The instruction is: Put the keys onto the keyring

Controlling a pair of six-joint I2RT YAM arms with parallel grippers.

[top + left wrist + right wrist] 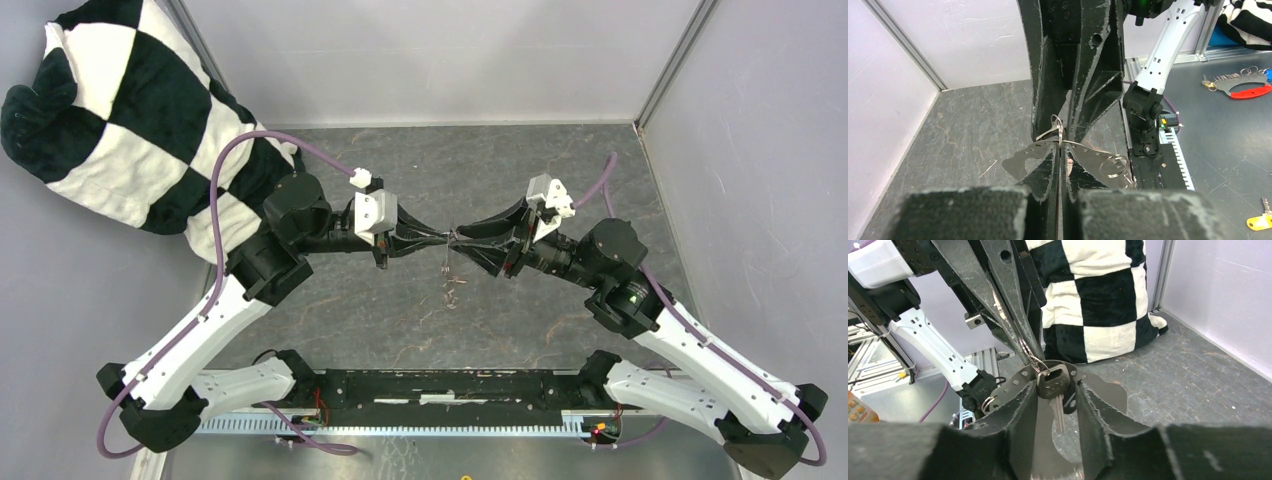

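While the left gripper (1060,161) clamps the keyring (1015,165), the key (1052,382) hangs toward 6 o'clock between the parted jaws of the right gripper (1057,390), grip unclear. A tug could wrench the keyring loose.

You see the flat silvery-grey metal keyring (1020,162) as smooth sheet with a dull, brushed sheen. The small key with the black plastic head (1053,382) shows a faintly glossy head and a bright bare-metal blade. Your right gripper (1058,392) has black fingers (1015,412) that look matt and coarse, their edges worn pale and fuzzy; the left gripper (1060,160) has fingers (1040,180) of the same finish. The dark grey tabletop (560,160) reads as matt, mottled and scratched, like stone. The black-and-white chequered pillow (110,100) is soft plush cloth. The white arm shells (200,330) are smooth plastic.
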